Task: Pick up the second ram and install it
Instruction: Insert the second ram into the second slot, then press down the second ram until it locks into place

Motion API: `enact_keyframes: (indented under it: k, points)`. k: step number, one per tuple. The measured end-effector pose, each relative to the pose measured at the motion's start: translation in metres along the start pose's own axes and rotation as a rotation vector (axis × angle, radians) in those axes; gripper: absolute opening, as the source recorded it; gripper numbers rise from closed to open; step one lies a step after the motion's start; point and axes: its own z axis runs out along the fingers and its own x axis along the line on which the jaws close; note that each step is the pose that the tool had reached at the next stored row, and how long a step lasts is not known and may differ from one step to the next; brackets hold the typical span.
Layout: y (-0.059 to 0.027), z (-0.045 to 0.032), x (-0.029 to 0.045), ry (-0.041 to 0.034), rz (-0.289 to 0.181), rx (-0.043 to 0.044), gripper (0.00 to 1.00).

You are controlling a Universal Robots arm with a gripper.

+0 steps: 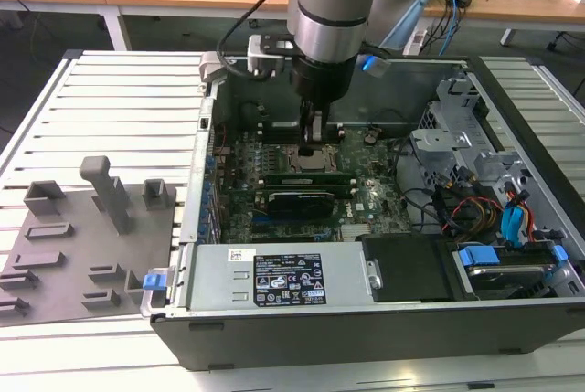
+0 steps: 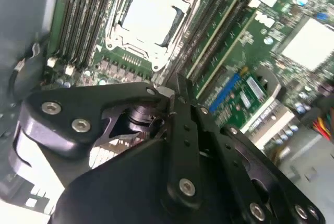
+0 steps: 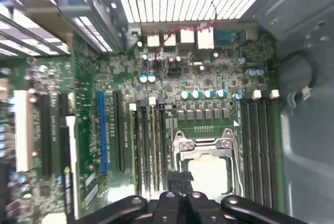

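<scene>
My gripper (image 1: 312,143) hangs straight down inside the open computer case, just over the processor socket (image 1: 315,160). Its black fingers are shut tip to tip (image 2: 174,85) with nothing visible between them. In the second wrist view the tips sit over the near end of the long slots beside the socket (image 2: 151,18). A thin green ram stick (image 2: 219,31) stands on edge in one of those slots. In the exterior view it shows as a green strip (image 1: 302,176) in front of the socket. Which stick is the second ram, I cannot tell. In the first wrist view the shut gripper (image 3: 180,186) is beside the socket (image 3: 206,166).
The grey plastic tray (image 1: 55,273) with upright blocks lies at the exterior view's left, outside the case. Case walls (image 1: 206,136), a drive cage (image 1: 457,127) and cable bundles (image 1: 475,205) crowd the exterior view's right. Another bank of black slots (image 3: 258,145) lies on the socket's other side.
</scene>
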Motion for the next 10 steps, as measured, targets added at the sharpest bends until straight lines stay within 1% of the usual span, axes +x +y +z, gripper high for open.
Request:
enact_keyframes:
  k: [1, 10]
  points:
    - [0.0006, -0.0146, 0.0008, 0.0221, 0.001, 0.0015, 0.11]
    - [0.0002, -0.0147, 0.0010, 0.0231, 0.001, 0.0015, 0.11]
